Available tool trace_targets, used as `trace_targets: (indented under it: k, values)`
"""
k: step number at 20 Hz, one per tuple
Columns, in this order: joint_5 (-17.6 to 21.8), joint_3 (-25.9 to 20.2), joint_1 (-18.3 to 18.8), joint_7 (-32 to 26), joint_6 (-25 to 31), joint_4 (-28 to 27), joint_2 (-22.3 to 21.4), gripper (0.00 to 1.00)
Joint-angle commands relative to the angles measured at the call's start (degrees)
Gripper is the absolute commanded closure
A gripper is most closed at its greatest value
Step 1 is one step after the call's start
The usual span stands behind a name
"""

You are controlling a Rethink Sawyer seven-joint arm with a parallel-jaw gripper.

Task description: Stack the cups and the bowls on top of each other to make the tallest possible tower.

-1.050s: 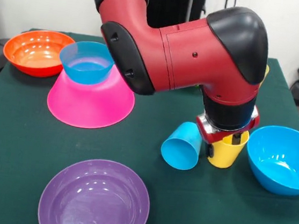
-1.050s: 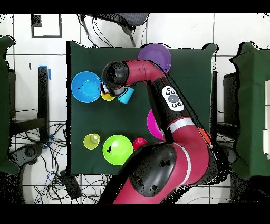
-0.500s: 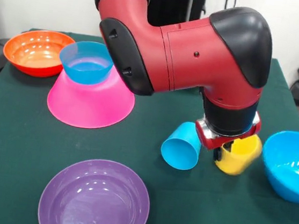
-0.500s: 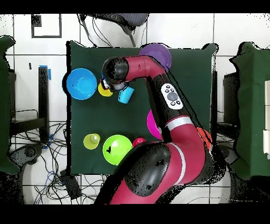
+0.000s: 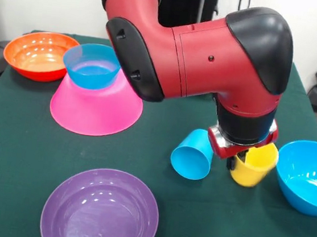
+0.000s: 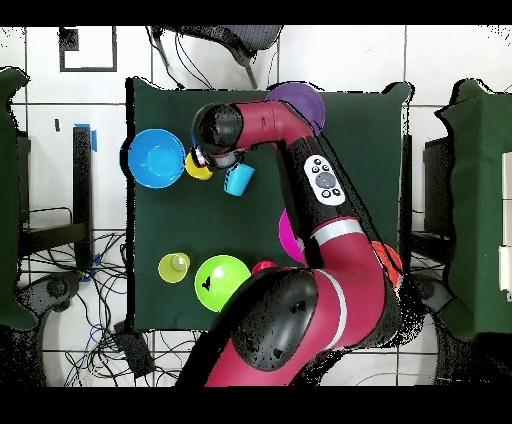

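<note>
Overhead view: green table (image 6: 180, 225) on white tiled floor (image 6: 90, 60); end effector (image 5: 244, 158) pinching tilted yellow cup (image 5: 254, 165).

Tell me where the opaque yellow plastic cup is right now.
Front view, right side: the opaque yellow plastic cup sits tilted under the gripper, between the tipped blue cup and blue bowl.

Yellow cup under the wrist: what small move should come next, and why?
Probably a straight lift. The gripper sits at the rim of the yellow cup, which tilts between the lying blue cup and the blue bowl. Rising first should clear both before heading to the pink bowl.
</note>
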State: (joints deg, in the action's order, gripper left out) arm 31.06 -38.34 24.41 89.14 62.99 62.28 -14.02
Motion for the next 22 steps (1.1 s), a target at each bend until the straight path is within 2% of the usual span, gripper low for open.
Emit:
trace_targets:
  k: [1,2,6,9,13,17,22]
  values:
    - [-0.52,3.23,-0.03,-4.06,5.99,0.28,-2.36,1.00]
    - [-0.93,3.00,0.62,-4.13,5.55,2.42,-4.20,1.00]
    - [-3.80,2.40,3.13,-5.29,9.59,8.60,-11.53,1.00]
    - [-4.32,3.13,4.63,-6.34,11.81,12.55,-16.93,1.00]
    - [-3.87,3.69,7.51,-6.28,9.06,19.72,-23.39,1.00]
    - [-2.82,3.34,10.47,-9.34,9.66,24.56,-27.64,1.00]
    - [-0.62,2.53,14.95,-14.11,9.83,28.62,-30.20,1.00]
